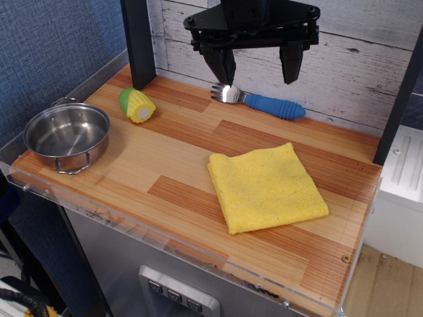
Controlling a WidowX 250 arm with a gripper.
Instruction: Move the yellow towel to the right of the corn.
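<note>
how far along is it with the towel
The yellow towel already lies flat to the right of the corn, but it has yet to be picked up. The tool holds nothing, open above the fork at the back. The whole move is still left.

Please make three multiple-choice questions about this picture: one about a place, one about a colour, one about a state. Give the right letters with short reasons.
1. Where is the towel relative to the corn?
A. right of it
B. left of it
C. on top of it

2. What colour is the fork handle?
A. red
B. blue
C. green

3. How is the gripper?
A. shut on the towel
B. shut on the fork
C. open, holding nothing

Answers:
1 A, the towel lies flat, well to the picture's right of the corn.
2 B, the ribbed handle is blue.
3 C, the fingers are apart above the fork.
</note>
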